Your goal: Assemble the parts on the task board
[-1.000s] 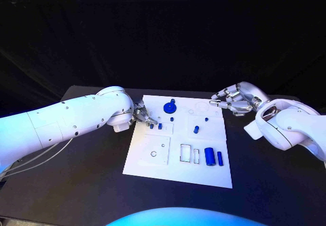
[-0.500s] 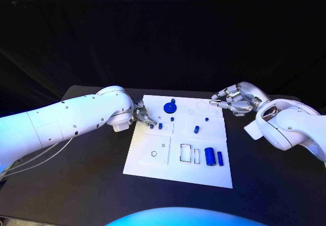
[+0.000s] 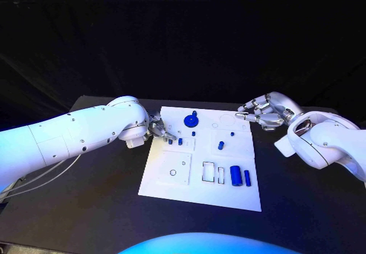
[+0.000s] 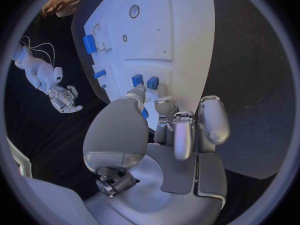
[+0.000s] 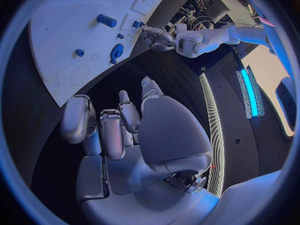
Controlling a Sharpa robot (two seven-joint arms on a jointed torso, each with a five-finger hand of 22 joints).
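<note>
Here your silver left hand (image 3: 158,130) hovers closed and empty over the white board (image 3: 175,182), while your right hand (image 3: 262,113) hangs loosely curled, grasping nothing.

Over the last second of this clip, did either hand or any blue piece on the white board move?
Nothing has visibly changed: the silver left hand stays at the two small blue pegs near the left edge of the white task board, the silver right hand stays off the board's far right corner, holding nothing, and the parts lie as before.
</note>
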